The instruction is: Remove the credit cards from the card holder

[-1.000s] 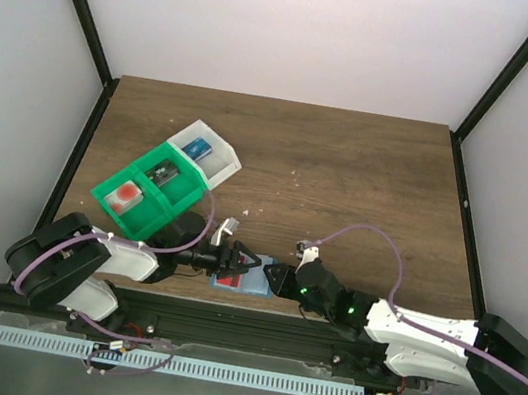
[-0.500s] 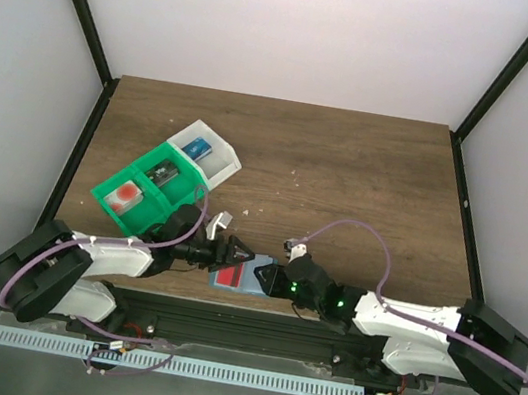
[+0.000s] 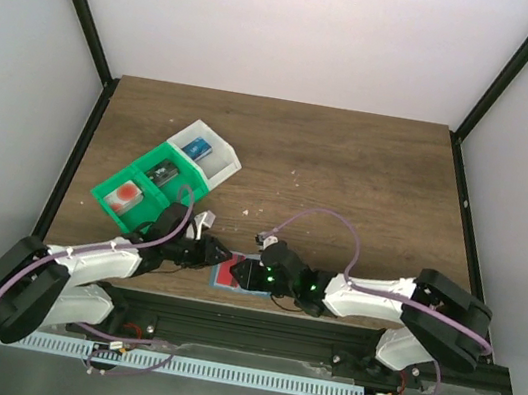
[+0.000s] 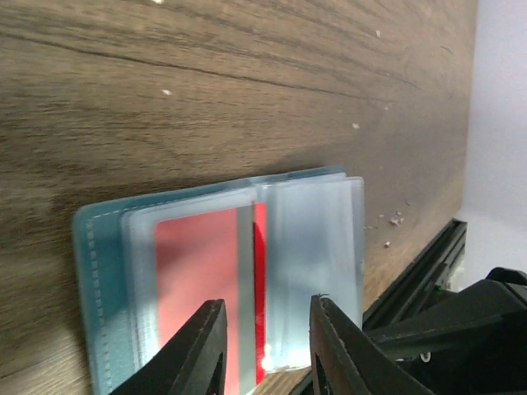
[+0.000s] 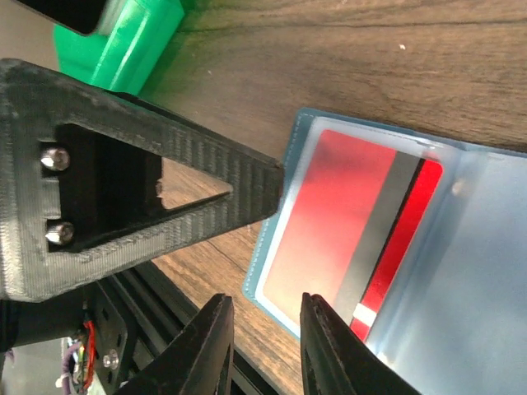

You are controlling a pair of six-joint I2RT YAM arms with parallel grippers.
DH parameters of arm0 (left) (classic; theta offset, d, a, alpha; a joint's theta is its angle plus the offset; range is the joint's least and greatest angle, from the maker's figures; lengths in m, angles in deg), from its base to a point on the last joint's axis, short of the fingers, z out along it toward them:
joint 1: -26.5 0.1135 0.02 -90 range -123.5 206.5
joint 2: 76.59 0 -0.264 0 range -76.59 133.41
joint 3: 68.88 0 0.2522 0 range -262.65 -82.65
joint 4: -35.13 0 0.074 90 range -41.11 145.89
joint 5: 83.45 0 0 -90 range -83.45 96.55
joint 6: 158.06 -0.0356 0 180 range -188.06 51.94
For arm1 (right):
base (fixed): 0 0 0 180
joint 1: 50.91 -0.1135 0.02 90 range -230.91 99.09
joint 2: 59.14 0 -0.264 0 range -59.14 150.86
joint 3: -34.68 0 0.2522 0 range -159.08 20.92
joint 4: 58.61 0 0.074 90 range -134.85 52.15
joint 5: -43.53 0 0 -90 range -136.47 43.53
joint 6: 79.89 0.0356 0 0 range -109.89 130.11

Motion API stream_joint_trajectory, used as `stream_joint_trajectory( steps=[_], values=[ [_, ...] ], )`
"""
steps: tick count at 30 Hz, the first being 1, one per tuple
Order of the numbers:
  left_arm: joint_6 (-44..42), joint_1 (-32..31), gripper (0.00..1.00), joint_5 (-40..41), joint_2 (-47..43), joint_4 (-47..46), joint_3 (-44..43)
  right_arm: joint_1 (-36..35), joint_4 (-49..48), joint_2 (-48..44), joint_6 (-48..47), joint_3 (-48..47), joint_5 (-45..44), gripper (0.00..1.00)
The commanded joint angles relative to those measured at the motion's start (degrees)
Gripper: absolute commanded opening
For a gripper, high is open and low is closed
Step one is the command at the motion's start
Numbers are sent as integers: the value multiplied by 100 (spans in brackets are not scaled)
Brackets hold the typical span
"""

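Observation:
The blue-teal card holder (image 3: 228, 279) lies open and flat near the table's front edge. One of the credit cards (image 4: 198, 288), red with a grey stripe, sits in its clear pocket (image 5: 346, 222). The brighter red edge of another card (image 5: 403, 239) shows behind the first. My left gripper (image 4: 266, 301) hovers over the holder's near end, its jaws a narrow gap apart and nothing visibly pinched between them. My right gripper (image 5: 264, 296) stands over the holder's corner from the other side, also narrowly open and empty. The two grippers (image 3: 215, 250) (image 3: 241, 273) almost meet over the holder.
A green-and-white compartment tray (image 3: 160, 185) stands at the left, and a white item with a red spot (image 3: 125, 195) lies in one of its cells. One finger (image 5: 165, 197) of the left gripper fills the left of the right wrist view. The table's front rail (image 4: 428, 263) runs just beside the holder.
My right arm has slid left along the front edge, onto the holder. The left gripper has drawn back a little to the left and its jaws have narrowed.

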Motion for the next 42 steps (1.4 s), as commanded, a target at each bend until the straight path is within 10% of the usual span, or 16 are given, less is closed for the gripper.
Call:
stream_joint_trajectory(
  steps=[1,9,42],
  values=[
    [-226,46,26,263,-116,483,34,26,-130,294,-45,-156,68,24],
    [-287,51,0,250,-29,356,197,33,-166,554,197,37,-51,23],
    [-245,54,0,71,318,-271,577,321,-969,610,585,651,223,18]
  ],
)
